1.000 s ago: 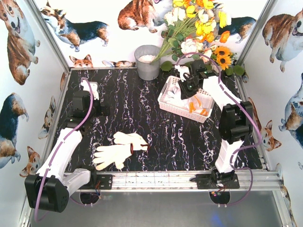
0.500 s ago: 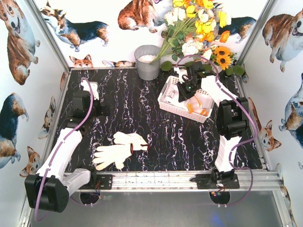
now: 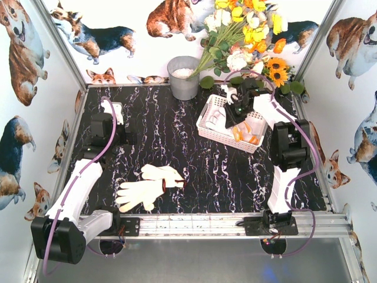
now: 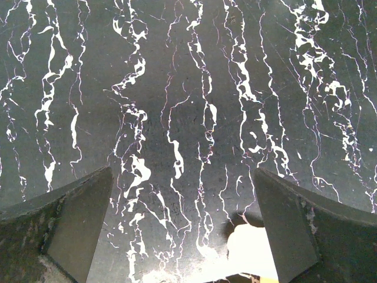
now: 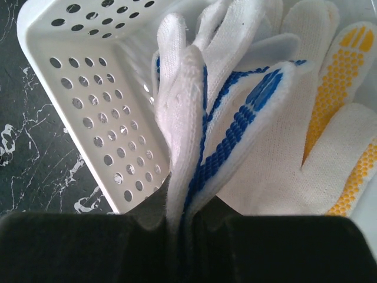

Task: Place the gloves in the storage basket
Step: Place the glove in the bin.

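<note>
1. The right hand (image 5: pixel 179 230) is pressed nearly together, pinching a white knit glove with blue grip dots (image 5: pixel 235 112) by one folded edge. The glove's fingers point away from the wrist camera, over the inside of the basket.
2. The white rectangular plastic basket with perforated walls (image 5: pixel 88 100) stands at a slant on the far right of the black white-veined marble worktop (image 3: pixel 177 135). In the top view the right arm reaches over it from the right side.
3. Inside the basket lies a white knit glove with yellow-orange grip dots (image 5: pixel 339 118), just beside the pinched glove and partly behind it.
4. Two cream knit gloves (image 3: pixel 147 187) lie flat and overlapping on the near middle of the worktop. They are well apart from the basket, and neither hand touches them.
5. The left hand (image 4: pixel 184 227) is spread wide and holds nothing — between its fingers mostly marble shows. It is at the far left of the worktop.
6. A grey metal bucket (image 3: pixel 184 76) stands at the far edge, left of the basket and apart from it.
7. A bouquet of yellow, white and orange flowers (image 3: pixel 247 29) rises behind the basket.
</note>
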Robot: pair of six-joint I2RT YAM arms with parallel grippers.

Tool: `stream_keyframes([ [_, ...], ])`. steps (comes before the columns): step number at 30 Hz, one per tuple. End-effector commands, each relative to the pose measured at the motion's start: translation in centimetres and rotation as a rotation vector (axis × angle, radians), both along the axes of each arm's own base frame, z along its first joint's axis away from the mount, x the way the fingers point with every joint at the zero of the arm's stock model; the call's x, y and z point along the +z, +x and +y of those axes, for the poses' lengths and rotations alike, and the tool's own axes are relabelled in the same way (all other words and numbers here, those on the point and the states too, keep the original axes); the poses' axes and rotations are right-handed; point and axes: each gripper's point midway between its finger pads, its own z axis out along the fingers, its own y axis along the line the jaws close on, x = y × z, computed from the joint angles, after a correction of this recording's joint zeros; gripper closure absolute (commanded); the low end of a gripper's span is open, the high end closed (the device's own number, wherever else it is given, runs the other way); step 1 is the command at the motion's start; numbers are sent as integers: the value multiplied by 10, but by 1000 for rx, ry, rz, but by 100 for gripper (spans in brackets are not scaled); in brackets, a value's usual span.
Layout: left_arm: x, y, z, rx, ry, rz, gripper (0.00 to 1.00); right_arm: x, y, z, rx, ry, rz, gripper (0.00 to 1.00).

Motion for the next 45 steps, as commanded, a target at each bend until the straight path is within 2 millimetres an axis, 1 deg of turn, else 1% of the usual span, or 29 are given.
stream_keyframes([
  [1,4,3,3,4,9,-15,0,-2,8,0,10,34,-6,100],
  [7,4,3,4,5,9,-15,0,-7,9,-1,1,63,3,100],
  [17,4,3,3,2,8,-13,0,-11,16,-19,-41,31,-18,100],
  [25,4,4,3,1,8,-14,0,-14,19,-25,-69,1,-39,88],
  [28,4,4,3,1,7,-13,0,-14,19,-27,-80,-7,-42,82],
  [37,5,4,0,-9,-2,-18,0,-3,18,-27,-91,-6,-37,60],
  [42,6,4,-1,-13,-3,-20,0,3,16,-29,-101,-5,-23,55],
  [45,7,3,-1,-16,-7,-24,0,9,14,-34,-119,28,-1,46],
])
